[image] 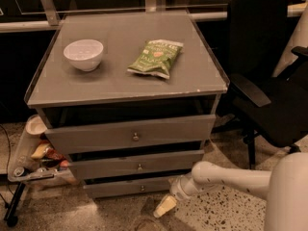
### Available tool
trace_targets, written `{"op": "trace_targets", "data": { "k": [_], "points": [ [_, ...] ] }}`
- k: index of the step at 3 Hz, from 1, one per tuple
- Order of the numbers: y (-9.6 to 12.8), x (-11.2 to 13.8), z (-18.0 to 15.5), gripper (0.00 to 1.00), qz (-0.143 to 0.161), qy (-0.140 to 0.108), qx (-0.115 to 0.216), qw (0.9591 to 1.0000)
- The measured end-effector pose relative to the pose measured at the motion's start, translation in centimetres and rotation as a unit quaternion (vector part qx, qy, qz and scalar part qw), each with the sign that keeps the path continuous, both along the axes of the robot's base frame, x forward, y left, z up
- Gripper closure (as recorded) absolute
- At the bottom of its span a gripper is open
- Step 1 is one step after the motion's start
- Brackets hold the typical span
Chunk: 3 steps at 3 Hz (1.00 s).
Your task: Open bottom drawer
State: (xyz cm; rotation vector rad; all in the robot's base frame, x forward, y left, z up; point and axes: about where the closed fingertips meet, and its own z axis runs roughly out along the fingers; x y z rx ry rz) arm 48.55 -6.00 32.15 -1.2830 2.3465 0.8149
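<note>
One small knob to reach, lowest of three

Your gripper point(165, 206) hangs near the floor, apart from the drawer front; whether it is spread or closed cannot be told. Bring it up and left to the knob point(142, 188) on the bottom drawer point(113, 188), centre on it, then pull straight out, clear of the middle drawer point(106, 168).
</note>
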Motion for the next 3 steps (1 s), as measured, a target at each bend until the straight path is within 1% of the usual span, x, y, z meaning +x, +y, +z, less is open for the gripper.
{"op": "trace_targets", "data": {
  "k": [1, 2, 3],
  "points": [
    [-2.04, 3.49, -5.64, 0.00, -0.039, -0.004, -0.010, 0.9992],
    [-2.04, 3.49, -5.64, 0.00, -0.039, -0.004, -0.010, 0.9992],
    [-1.67, 3.47, -6.18, 0.00, -0.037, -0.011, -0.006, 0.9993]
  ]
}}
